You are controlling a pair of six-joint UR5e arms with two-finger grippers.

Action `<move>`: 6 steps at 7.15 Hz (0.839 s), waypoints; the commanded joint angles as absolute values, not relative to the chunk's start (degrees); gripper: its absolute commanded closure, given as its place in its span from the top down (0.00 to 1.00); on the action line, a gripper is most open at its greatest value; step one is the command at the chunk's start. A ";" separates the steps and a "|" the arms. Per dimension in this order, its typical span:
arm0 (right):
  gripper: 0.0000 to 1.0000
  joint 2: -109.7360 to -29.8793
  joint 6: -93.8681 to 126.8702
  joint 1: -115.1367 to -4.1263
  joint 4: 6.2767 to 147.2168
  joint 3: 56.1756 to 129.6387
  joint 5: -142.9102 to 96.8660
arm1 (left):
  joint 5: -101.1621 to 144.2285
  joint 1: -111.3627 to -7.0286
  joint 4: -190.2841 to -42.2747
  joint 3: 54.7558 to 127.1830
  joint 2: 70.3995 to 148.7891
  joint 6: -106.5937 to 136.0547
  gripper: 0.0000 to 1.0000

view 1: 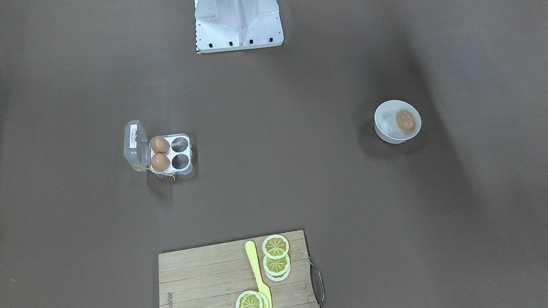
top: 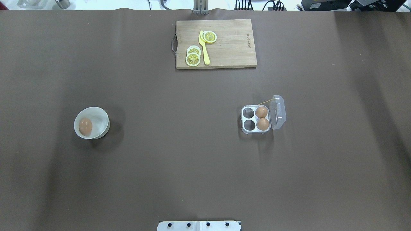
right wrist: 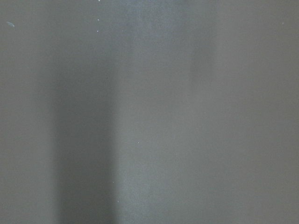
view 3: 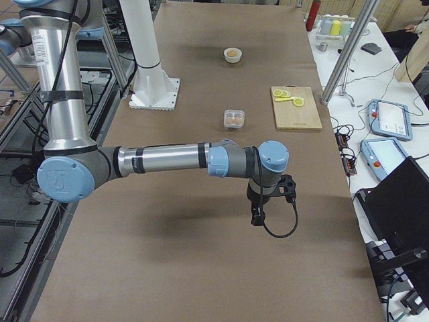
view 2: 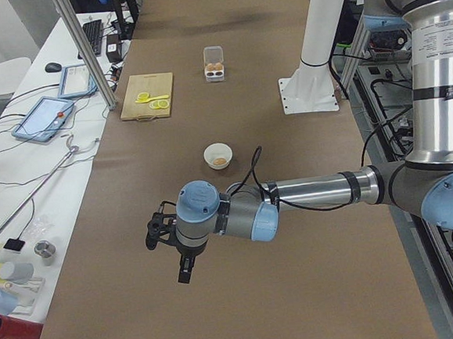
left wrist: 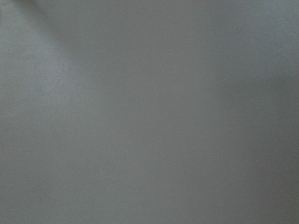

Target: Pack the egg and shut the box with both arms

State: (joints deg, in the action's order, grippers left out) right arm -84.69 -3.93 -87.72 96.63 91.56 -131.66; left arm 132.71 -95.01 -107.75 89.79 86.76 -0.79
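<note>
One brown egg lies in a white bowl on the robot's left side of the table. The clear box stands on the right side with its lid open. Two eggs fill the cups beside the lid; the other two cups are empty. A yellow string trails from the box. My left gripper shows only in the exterior left view, above bare table and short of the bowl. My right gripper shows only in the exterior right view, short of the box. I cannot tell whether either is open or shut.
A wooden cutting board with yellow citrus slices and a yellow knife lies at the table's far edge. The white robot base stands at the near middle. Both wrist views show only brown table cover.
</note>
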 commanded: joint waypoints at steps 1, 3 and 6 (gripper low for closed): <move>1.00 -85.34 -3.43 -87.71 95.89 91.67 -131.84 | 132.71 -95.01 -107.75 89.82 86.75 -0.79 0.98; 1.00 -85.69 -2.99 -87.71 95.98 91.49 -131.84 | 136.28 -94.92 -104.01 90.52 87.88 -0.44 0.98; 1.00 -86.22 -2.90 -87.80 95.89 91.67 -132.01 | 137.37 -94.75 -101.16 93.85 90.08 5.24 0.98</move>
